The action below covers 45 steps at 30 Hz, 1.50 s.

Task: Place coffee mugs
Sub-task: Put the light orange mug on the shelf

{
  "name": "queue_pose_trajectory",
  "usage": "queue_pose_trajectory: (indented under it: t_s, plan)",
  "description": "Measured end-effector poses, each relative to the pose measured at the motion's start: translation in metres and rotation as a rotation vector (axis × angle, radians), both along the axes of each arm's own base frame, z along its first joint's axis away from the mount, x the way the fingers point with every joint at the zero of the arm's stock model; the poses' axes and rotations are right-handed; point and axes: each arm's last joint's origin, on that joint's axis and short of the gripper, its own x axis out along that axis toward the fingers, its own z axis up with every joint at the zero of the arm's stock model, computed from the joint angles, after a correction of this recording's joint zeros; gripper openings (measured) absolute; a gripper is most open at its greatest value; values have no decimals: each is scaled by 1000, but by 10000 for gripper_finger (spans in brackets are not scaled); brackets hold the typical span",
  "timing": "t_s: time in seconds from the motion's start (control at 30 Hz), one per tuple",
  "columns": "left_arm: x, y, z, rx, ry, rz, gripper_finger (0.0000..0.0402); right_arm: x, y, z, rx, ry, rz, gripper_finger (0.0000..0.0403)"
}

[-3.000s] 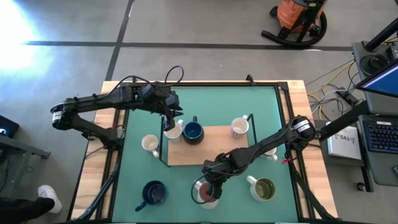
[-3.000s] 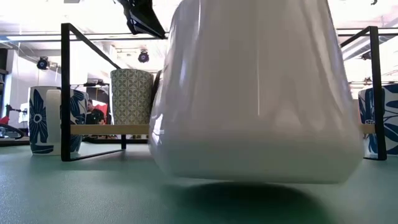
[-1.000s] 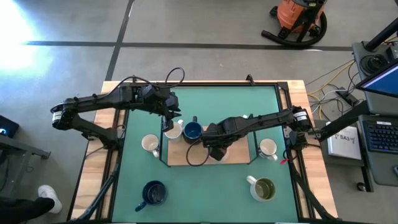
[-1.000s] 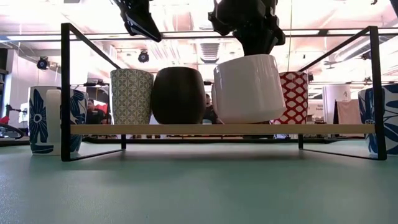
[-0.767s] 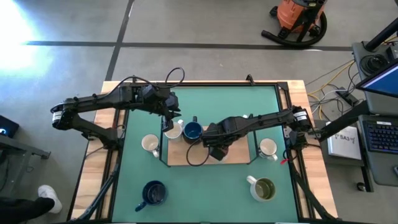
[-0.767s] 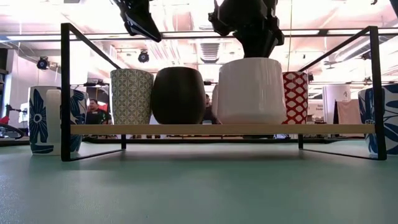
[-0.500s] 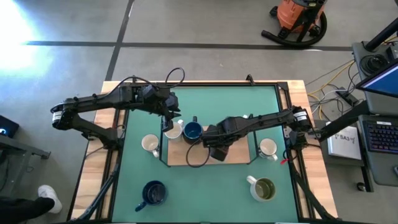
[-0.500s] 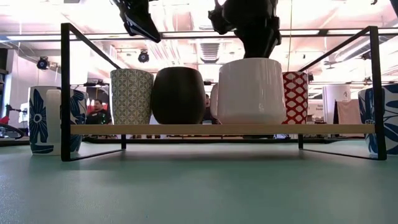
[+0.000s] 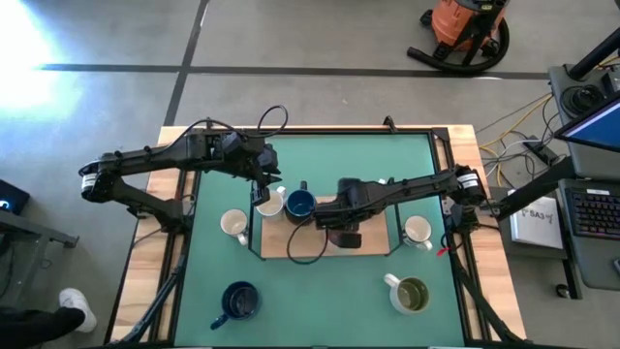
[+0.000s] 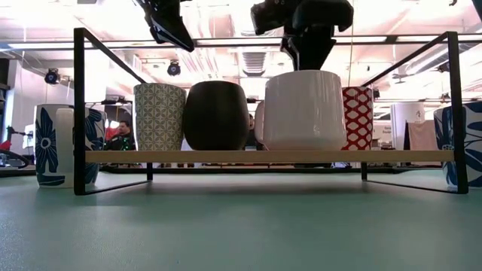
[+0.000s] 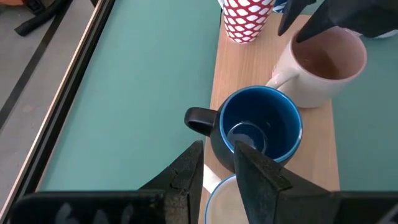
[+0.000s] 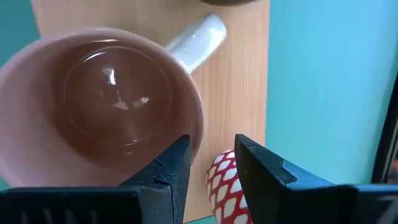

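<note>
green mat [image 9: 320,165], wooden rack shelf [image 9: 373,242] mid-table. i see the pink-lined mug [image 12: 99,99] sitting on the shelf beside the navy mug [image 11: 255,127]. r gripper [image 12: 208,162] just above its rim, fingers spread, holding nothing. l gripper [image 11: 217,168] over the cream mug [image 9: 269,205], grip state i can't tell. release step looks done; next i'd lift r clear w/o clipping the rim.

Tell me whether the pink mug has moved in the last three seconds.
Yes. The pink mug went from the table's front edge, near the low camera, onto the wooden shelf, beside the navy mug.
</note>
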Motion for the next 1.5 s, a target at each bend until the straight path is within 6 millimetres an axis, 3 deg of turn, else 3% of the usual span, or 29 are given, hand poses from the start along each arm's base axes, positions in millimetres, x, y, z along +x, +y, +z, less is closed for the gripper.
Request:
queue_pose_trajectory:
  t_s: [0.73,1.23,1.5]
  plan:
    - [0,0,0,0,1,0,73,14,-7,-14,47,-88,103,111]
    - [0,0,0,2,5,-3,73,11,-6,-30,109,-55,125,23]
    - [0,0,0,2,6,-3,73,12,-14,-30,106,-56,130,23]
